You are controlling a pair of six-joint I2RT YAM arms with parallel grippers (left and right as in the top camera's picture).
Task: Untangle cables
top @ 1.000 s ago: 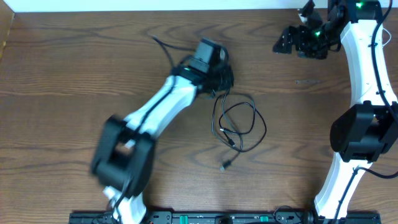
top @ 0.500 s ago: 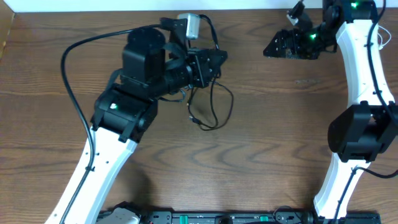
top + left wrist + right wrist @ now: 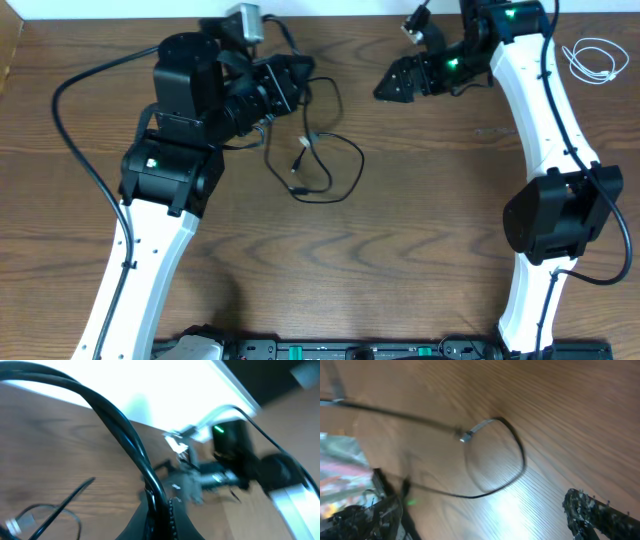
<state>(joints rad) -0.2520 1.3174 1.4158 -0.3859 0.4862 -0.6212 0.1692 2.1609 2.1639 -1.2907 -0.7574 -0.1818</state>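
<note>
While the left gripper (image 3: 292,84) sits in the upper left-centre of the overhead view, its jaws are pressed together, pinching the black cable (image 3: 358,160) at the top end. From that pinch, thin black strands drop toward the middle of the frame and hang in a loose loop above the wooden table (image 3: 440,250), below and right of the gripper. One pale plug end (image 3: 303,146) sits inside the loop area, just under the gripper. A second small plug (image 3: 295,188) is at the loop's lower left edge.

The right gripper (image 3: 392,82) is at upper centre, to the right of the left gripper, with fingers spread wide and nothing between them. It points left toward the black cable but stays apart from it, with bare table between. In the right wrist view the two dark fingers (image 3: 600,515) sit at the bottom corners. The black cable's loop lies above them in mid-frame, clear of both.

The white cable (image 3: 592,58) lies coiled in the far upper right corner of the overhead view, well apart from both grippers and from the black cable.

The left wrist view is blurred. It shows the held black cable, doubled (image 3: 125,435), across the frame, and the fingertips can be seen pinching it at the bottom centre.
</note>
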